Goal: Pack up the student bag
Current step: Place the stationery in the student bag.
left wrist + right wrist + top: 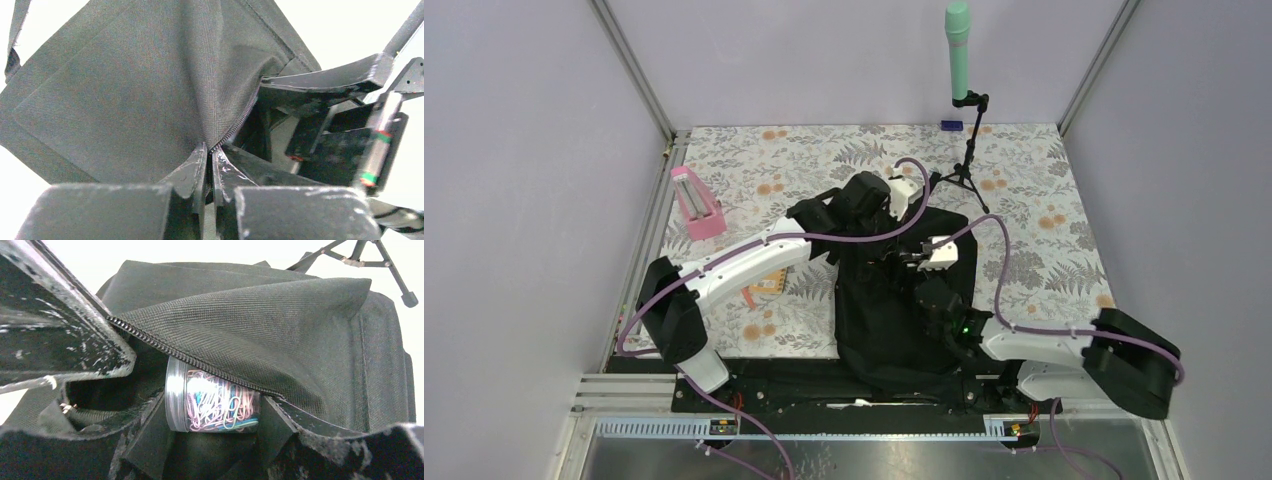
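Note:
The student bag is a black fabric backpack lying in the middle of the table. My left gripper is at its top end, shut on the zipper edge of the flap and holding it up; its fingertips pinch the fabric. My right gripper is at the bag's opening, shut on a clear jar of coloured paper clips. The jar lies sideways between its fingers, just under the raised zipper flap. The bag's inside is dark.
A pink holder stands at the left. An orange book lies under the left arm. A green microphone on a black tripod stands at the back; its legs show behind the bag.

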Robot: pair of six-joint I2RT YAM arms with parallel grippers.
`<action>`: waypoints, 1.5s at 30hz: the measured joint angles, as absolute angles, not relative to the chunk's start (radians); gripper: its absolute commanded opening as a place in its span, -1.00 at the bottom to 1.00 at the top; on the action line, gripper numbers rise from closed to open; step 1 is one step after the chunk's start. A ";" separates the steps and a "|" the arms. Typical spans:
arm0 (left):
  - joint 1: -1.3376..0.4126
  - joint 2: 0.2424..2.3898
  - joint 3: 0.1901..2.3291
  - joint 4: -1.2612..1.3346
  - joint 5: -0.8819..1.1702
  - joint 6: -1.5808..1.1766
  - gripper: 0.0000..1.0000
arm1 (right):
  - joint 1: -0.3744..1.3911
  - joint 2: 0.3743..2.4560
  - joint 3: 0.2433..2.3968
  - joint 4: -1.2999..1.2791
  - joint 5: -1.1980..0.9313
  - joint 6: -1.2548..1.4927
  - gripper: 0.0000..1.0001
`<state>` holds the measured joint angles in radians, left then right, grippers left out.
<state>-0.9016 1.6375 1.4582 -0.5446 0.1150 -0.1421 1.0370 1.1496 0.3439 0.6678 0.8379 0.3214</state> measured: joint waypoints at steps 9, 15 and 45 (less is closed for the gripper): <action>-0.895 1.637 1.460 -0.550 0.122 -0.147 -0.92 | 1.032 1.350 0.390 0.863 0.905 0.214 0.81; -0.881 1.637 1.463 -0.552 0.140 -0.156 -0.92 | 1.032 1.285 0.390 0.824 0.860 0.237 1.00; -0.854 1.641 1.474 -0.575 0.170 -0.099 -0.94 | 0.752 0.915 0.716 -0.250 0.336 0.196 0.88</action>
